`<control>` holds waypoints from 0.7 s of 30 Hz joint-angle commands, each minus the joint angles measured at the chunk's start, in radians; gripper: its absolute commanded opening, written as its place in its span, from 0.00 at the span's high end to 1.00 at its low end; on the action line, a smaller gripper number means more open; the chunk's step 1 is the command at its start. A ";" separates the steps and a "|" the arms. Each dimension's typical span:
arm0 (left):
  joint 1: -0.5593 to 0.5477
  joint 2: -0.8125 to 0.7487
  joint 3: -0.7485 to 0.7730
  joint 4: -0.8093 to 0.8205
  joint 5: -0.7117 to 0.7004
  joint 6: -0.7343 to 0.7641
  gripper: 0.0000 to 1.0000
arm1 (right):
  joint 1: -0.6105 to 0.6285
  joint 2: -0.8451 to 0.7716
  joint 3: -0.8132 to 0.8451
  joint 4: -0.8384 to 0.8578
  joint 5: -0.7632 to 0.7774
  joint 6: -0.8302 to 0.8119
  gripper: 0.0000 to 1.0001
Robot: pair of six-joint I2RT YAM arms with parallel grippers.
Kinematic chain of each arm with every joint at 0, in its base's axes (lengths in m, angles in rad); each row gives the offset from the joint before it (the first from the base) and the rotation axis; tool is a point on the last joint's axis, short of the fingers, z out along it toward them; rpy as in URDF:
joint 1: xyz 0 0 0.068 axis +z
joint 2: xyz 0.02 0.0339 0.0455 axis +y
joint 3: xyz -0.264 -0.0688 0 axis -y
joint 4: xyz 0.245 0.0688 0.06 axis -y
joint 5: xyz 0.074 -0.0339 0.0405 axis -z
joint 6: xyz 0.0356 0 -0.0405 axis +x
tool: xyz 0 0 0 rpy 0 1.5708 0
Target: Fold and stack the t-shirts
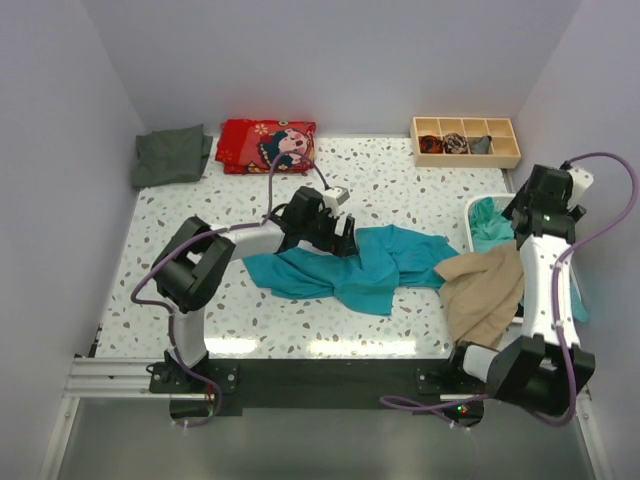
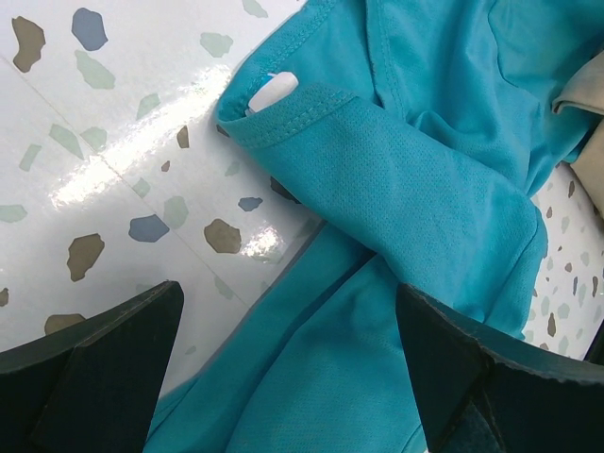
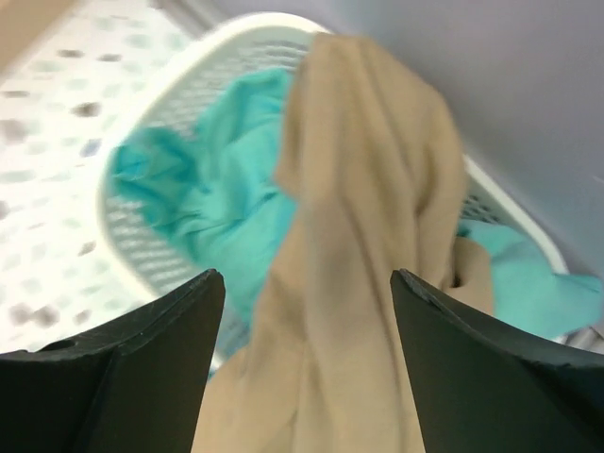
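A bright teal t-shirt [image 1: 350,265] lies crumpled across the middle of the table. My left gripper [image 1: 335,235] hovers low over its upper edge, open. In the left wrist view that gripper [image 2: 288,293] has teal cloth [image 2: 425,189] below and between its fingers, not pinched. A beige t-shirt [image 1: 485,290] drapes from the basket rim onto the table. My right gripper [image 1: 520,222] is above it, and in its own view it [image 3: 306,276] stands open with the beige cloth [image 3: 359,189] loose beyond the fingers. A dark grey-green t-shirt [image 1: 172,155] lies folded at the back left.
A white basket [image 1: 472,212] at the right edge holds more teal cloth [image 3: 208,198]; its rim [image 3: 236,38] shows in the right wrist view. A red printed cloth [image 1: 265,145] lies at the back. A wooden compartment box [image 1: 465,140] with small dark bundles stands at the back right.
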 commanded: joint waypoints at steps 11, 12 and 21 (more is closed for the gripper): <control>0.020 -0.052 0.017 0.038 -0.040 -0.012 0.00 | 0.265 -0.061 -0.072 -0.034 -0.726 -0.044 0.24; 0.025 -0.062 -0.008 0.046 -0.042 -0.017 0.00 | 0.284 -0.041 -0.081 -0.014 -0.739 -0.041 0.25; 0.060 -0.171 -0.130 0.026 -0.092 -0.022 0.00 | 0.571 0.266 -0.086 0.067 -0.853 -0.065 0.27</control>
